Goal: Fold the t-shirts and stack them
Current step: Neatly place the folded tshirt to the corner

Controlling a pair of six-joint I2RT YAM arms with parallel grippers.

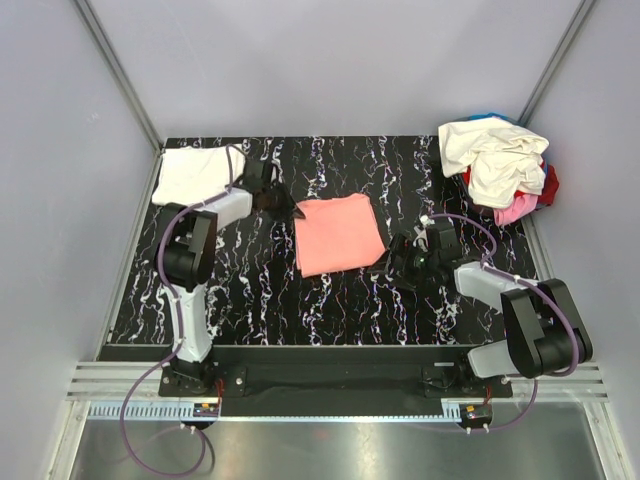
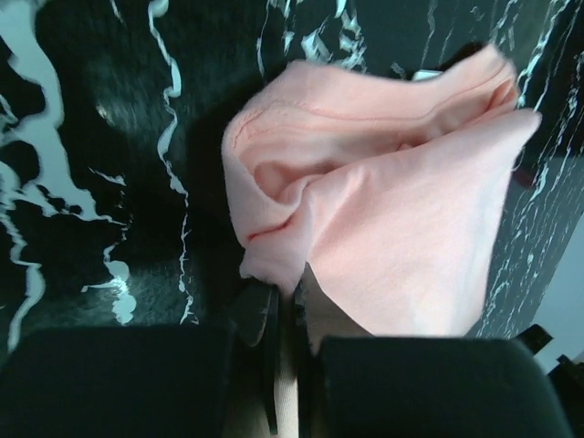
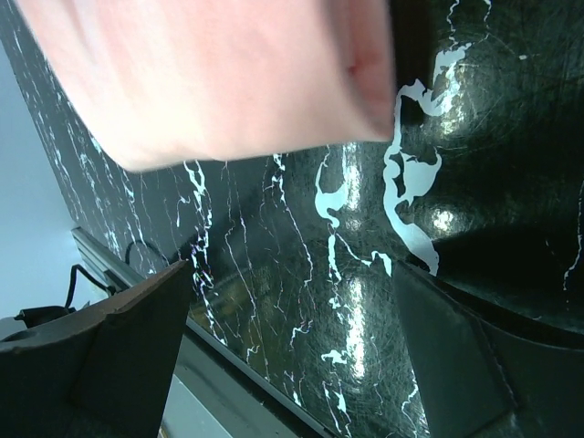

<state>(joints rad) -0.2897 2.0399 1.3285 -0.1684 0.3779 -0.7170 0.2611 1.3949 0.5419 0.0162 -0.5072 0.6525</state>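
Observation:
A salmon-pink t-shirt [image 1: 338,233] lies folded into a rough square in the middle of the black marbled table [image 1: 260,290]. My left gripper [image 1: 279,203] is shut on its upper left corner; in the left wrist view the pink cloth [image 2: 383,210] bunches up and runs between the closed fingers [image 2: 265,319]. My right gripper [image 1: 392,262] is open and empty just off the shirt's lower right edge; its wrist view shows the pink shirt [image 3: 210,73] above the spread fingers [image 3: 119,347]. A folded white t-shirt [image 1: 194,173] lies at the far left corner.
A heap of unfolded shirts [image 1: 500,165], cream on top with red, bright pink and a little blue beneath, sits at the far right corner. Grey walls close in the table on three sides. The table's near edge [image 3: 228,365] shows in the right wrist view.

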